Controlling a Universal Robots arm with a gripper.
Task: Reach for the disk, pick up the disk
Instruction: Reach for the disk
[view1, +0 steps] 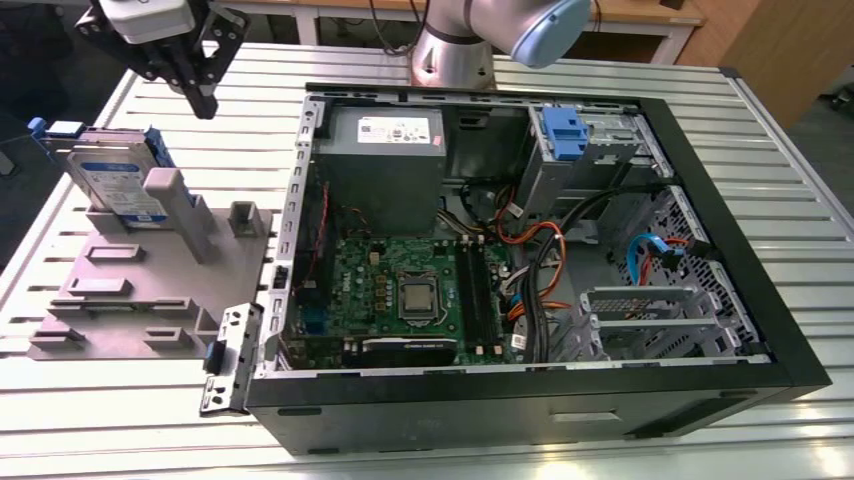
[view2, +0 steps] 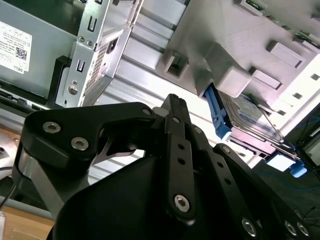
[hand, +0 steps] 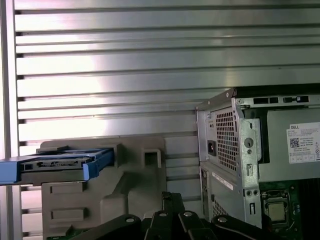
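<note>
The flat silver-grey disk with blue plastic rails (view1: 118, 180) stands on edge in a grey moulded fixture (view1: 134, 290) at the exterior view's left, top edge free for grasping, the black gripper (view1: 203, 100) hovering above and beyond it, jaws together and empty

The disk (view1: 112, 183) is a flat silver-grey hard drive with a white-and-blue label on its face and blue plastic rails along its edges. It stands on edge, leaning slightly, slotted into a grey holder (view1: 134, 298) to the exterior view's left of the open computer case (view1: 754, 300).
</note>
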